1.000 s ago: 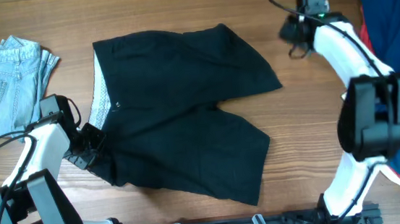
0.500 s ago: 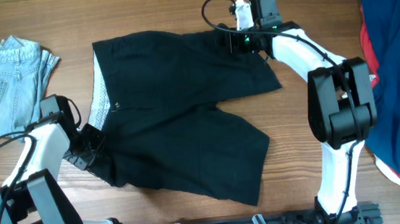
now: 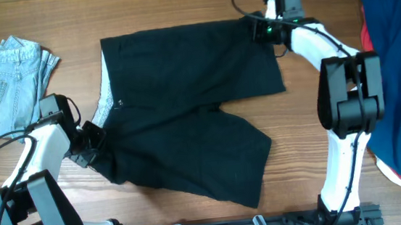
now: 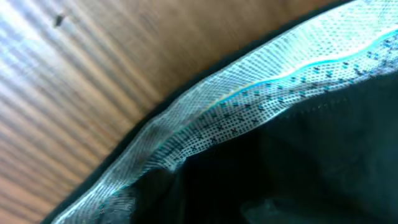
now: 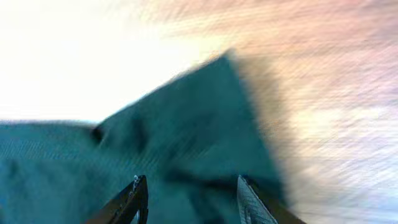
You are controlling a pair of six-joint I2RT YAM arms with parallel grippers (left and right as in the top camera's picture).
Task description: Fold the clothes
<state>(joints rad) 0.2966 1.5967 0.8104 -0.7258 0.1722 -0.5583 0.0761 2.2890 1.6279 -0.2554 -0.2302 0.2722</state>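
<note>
Wooden table (image 3: 299,162) carries the clothes (image 3: 185,106) spread flat at its middle. Left claw (image 3: 90,140) sits at the waistband (image 4: 249,93), likely anchoring it, its grip hidden. Right claw (image 3: 253,30) hangs spread over a leg corner (image 5: 217,81), apparently having just let go of it.

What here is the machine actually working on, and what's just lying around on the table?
Part of the job:
- black shorts, spread flat in the middle between the two arms

Just lying about:
- light-blue denim piece, far left
- navy-blue and red clothes, heaped at the right edge
</note>
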